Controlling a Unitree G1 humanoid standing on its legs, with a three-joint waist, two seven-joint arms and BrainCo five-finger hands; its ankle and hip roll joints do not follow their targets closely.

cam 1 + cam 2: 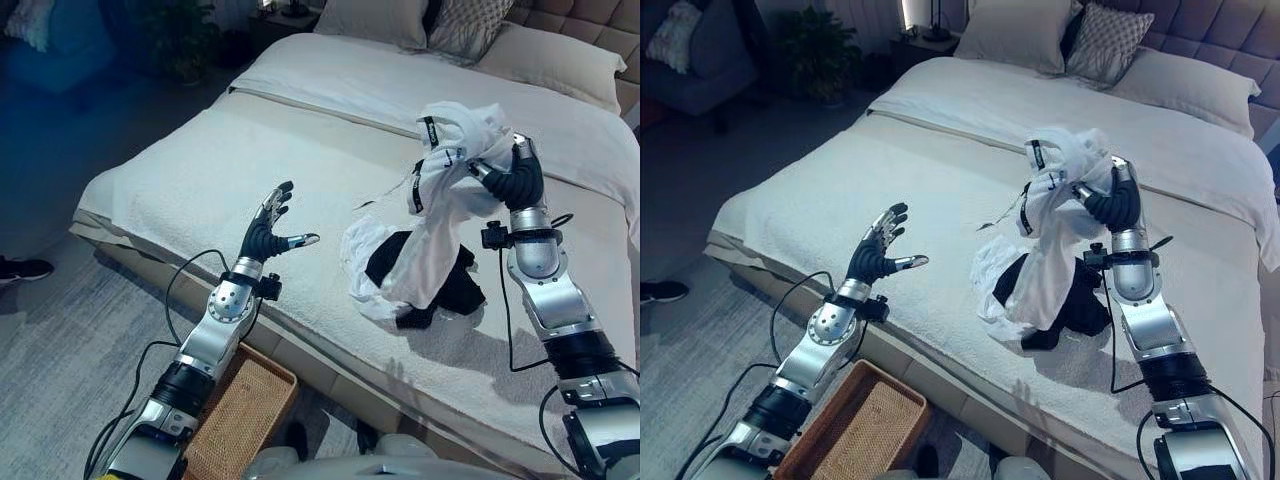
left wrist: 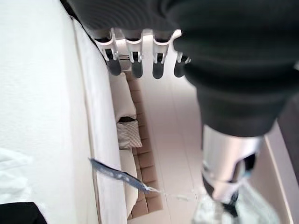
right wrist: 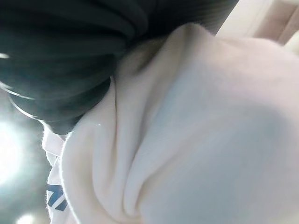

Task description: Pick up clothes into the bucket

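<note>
**White garment lifted off the bed in the right hand**

A dark band with pale lettering ran along the edge of the white garment (image 1: 455, 165), and a blue mark showed on the cloth in the right wrist view; none of it was clear enough to make out. The right hand (image 1: 516, 176) was raised above the bed (image 1: 200, 150) with its fingers curled into the bunched top of the garment, whose lower part hung down and trailed onto the bedspread. A black piece of clothing (image 1: 455, 285) lay on the bed beneath it, partly covered by the white folds. The left hand (image 1: 270, 228) was held over the near edge of the bed, fingers spread and straight, thumb apart, holding nothing.

A woven basket (image 1: 240, 410) stood on the floor against the bed, below the left arm, its left end cut off by that arm. Pillows (image 1: 470, 25) lay at the head of the bed, and a dark shoe (image 1: 22, 268) showed at the floor's edge. The right fingertips were hidden in the cloth.
</note>
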